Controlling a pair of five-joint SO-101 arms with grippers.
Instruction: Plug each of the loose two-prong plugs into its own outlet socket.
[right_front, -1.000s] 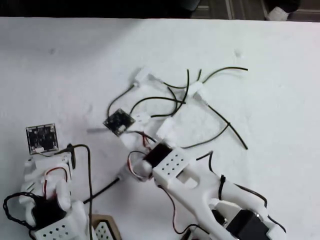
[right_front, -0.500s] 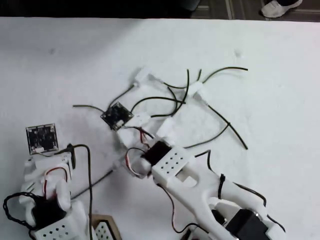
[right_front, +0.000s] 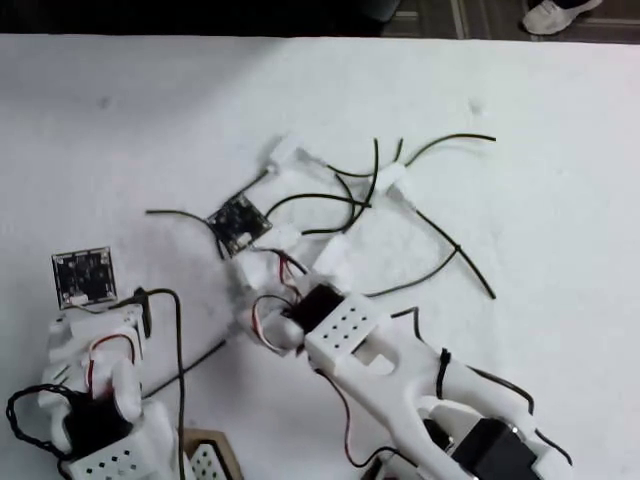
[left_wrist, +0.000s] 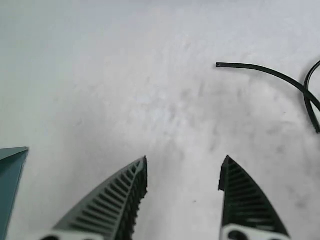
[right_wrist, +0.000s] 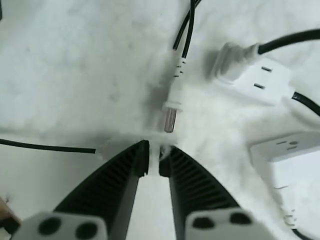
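Two grippers: we found the right gripper (right_wrist: 154, 151) low over the table (right_front: 520, 90) among the cables. The left gripper (left_wrist: 185, 161) hung over a bare patch, well apart from the plugs.
Right jaws: they were drawn almost together, with only a sliver of gap at the tips. We could make out a white piece with a black cable clamped between them.
Left jaws: they were spread wide with nothing between them. A loose black cable end (left_wrist: 260, 70) lay farther out.
Plug: a white two-prong plug (right_wrist: 174, 97) lay flat just ahead of the right fingertips. Its metal end pointed toward them and did not touch them.
Sockets: a white outlet socket (right_wrist: 262, 80) with two slots lay near the plug. A second outlet block (right_wrist: 285, 147) lay beside the right gripper. Only the second looked unfilled to us.
Step in hand: we judged this to be the holding of the white corded piece, with the insertion not yet begun.
Next move: we reckoned the right jaws would have to keep hold of the white corded piece. They would then line it up for the insertion.
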